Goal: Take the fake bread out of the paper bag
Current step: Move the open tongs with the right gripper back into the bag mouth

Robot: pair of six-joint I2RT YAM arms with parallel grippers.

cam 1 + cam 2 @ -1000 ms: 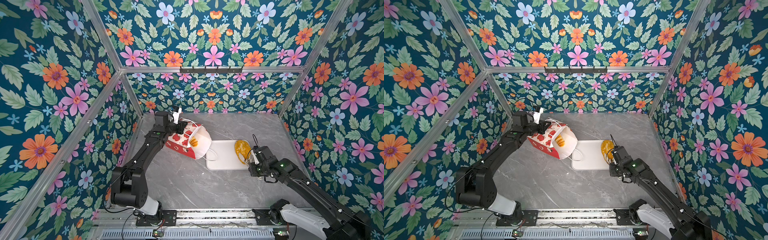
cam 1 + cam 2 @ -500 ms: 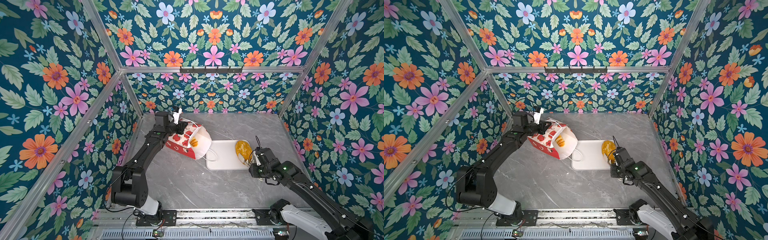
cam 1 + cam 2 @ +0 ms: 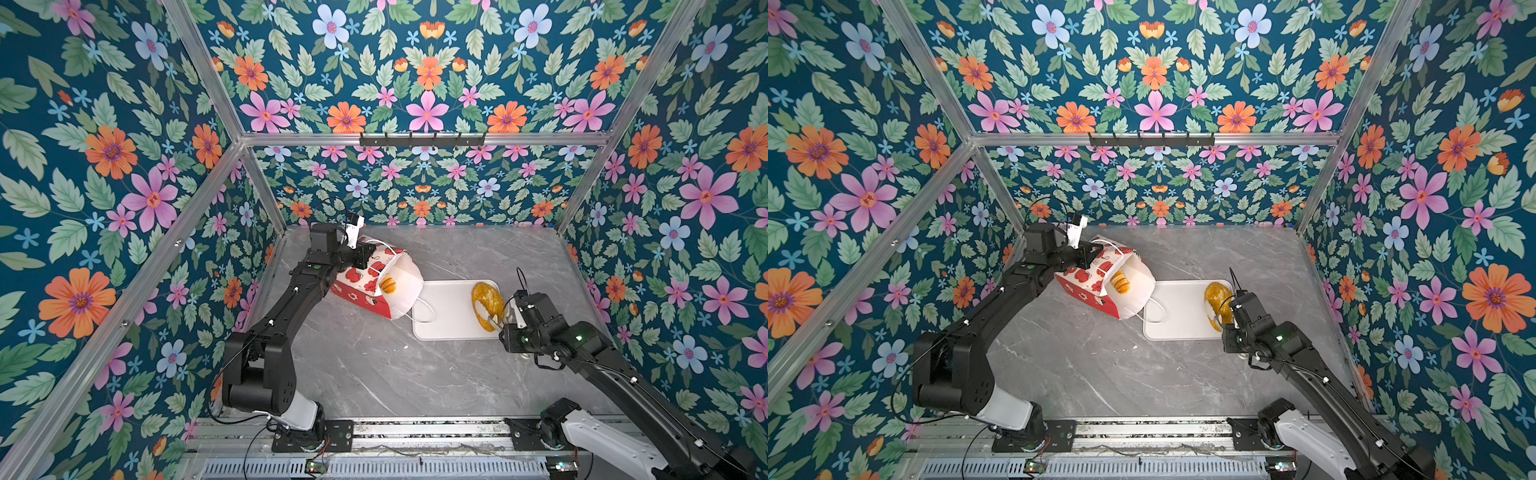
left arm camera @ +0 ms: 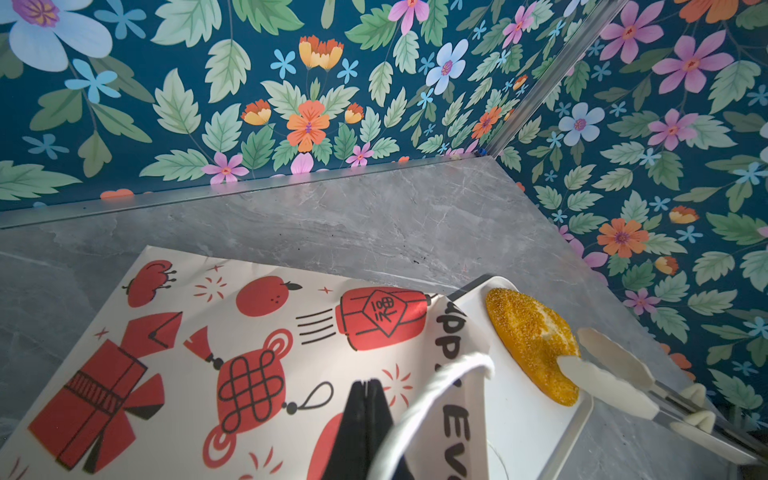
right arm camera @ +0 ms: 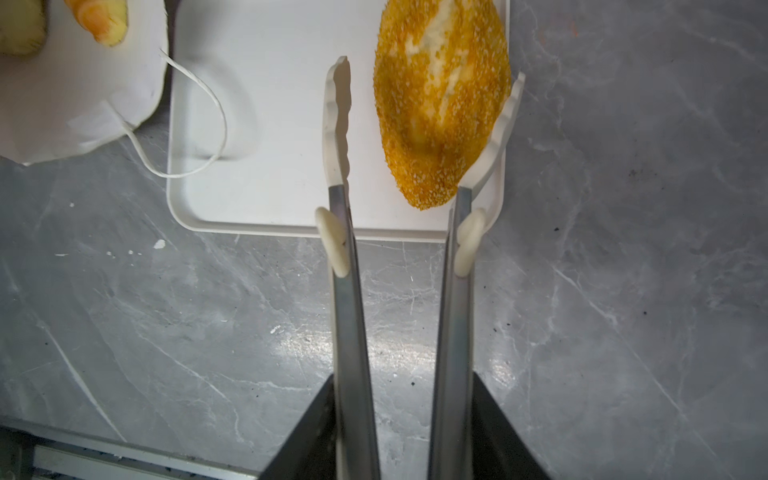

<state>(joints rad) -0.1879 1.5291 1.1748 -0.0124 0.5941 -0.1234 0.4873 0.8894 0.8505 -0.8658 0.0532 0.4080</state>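
**A:** What's at the left?

**B:** At ten o'clock on the worktop (image 3: 374,374), the left end effector (image 4: 365,386) is pinched together on the bag (image 3: 357,291). The bag is tipped, mouth toward four o'clock, with bread (image 3: 388,284) showing inside.

**A:** Risk there?

**B:** It's thin paper. I'd guess the pinch could slip or tear, and the bag would drop and spill.

**A:** And moving right?

**B:** The cord (image 5: 226,129) loops over the tray's (image 5: 257,187) nine o'clock edge, so a reach toward the bag might snag it. The loaf (image 5: 440,104) lies at the tray's three o'clock rim.

**A:** Is it held?

**B:** No. The right end effector (image 5: 405,415) is clamped on the tongs (image 5: 345,291). Their tips are apart, and only one touches the loaf. A careless pull could drag the loaf off the tray.
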